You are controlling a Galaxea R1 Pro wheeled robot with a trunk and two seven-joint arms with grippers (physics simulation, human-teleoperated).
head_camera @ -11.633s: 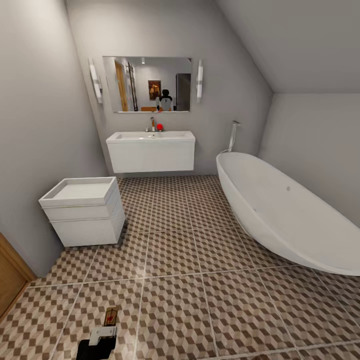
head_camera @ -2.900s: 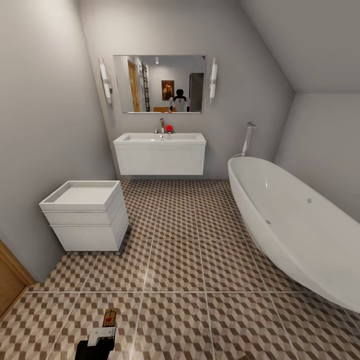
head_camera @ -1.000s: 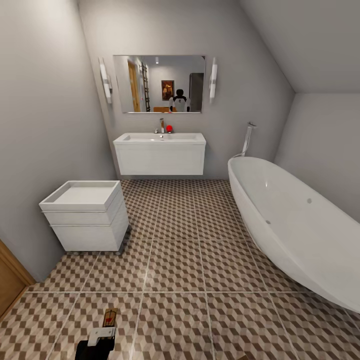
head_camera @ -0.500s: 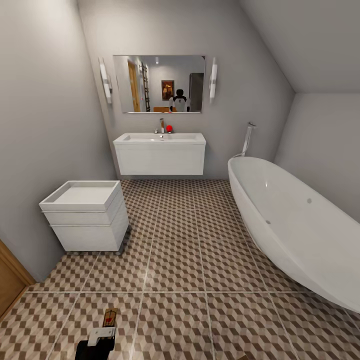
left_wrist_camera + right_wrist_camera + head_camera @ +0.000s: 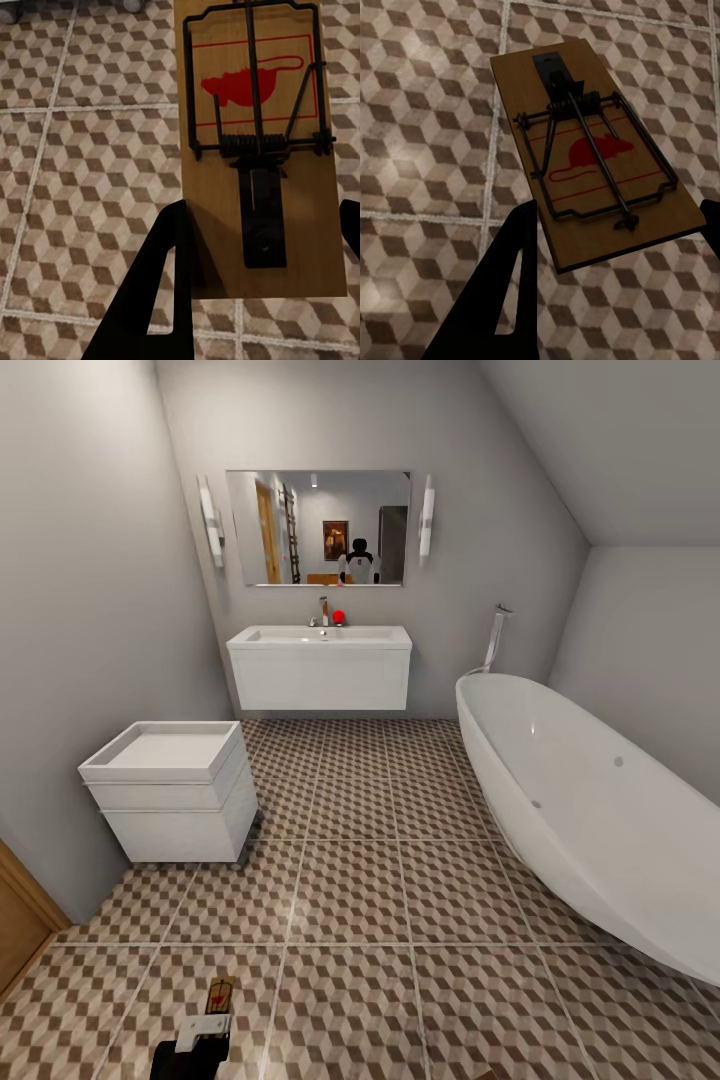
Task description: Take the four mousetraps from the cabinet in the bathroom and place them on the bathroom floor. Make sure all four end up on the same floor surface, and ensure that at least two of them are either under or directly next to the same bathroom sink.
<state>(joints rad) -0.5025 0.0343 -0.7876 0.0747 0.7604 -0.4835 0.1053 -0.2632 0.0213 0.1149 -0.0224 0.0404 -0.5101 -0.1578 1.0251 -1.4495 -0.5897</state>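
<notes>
The left gripper point(image 5: 259, 247) grasps a mousetrap point(image 5: 259, 150) by its edges above the bathroom floor point(image 5: 350, 880). The right gripper point(image 5: 615, 247) likewise clamps a second mousetrap point(image 5: 592, 150) over the tiles. Ahead, the sink point(image 5: 320, 665) hangs on the far wall, well apart from both, between a white drawer unit point(image 5: 175, 790) and a bathtub point(image 5: 590, 810).

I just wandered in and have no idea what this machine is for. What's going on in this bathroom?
A two-armed robot is carrying mousetraps across the bathroom floor. Its left end effector grips one mousetrap, and its right end effector grips another mousetrap, both held above the tiles. The sink stands ahead on the far wall, with a bathtub on the right and a small white drawer unit on the left.
</notes>
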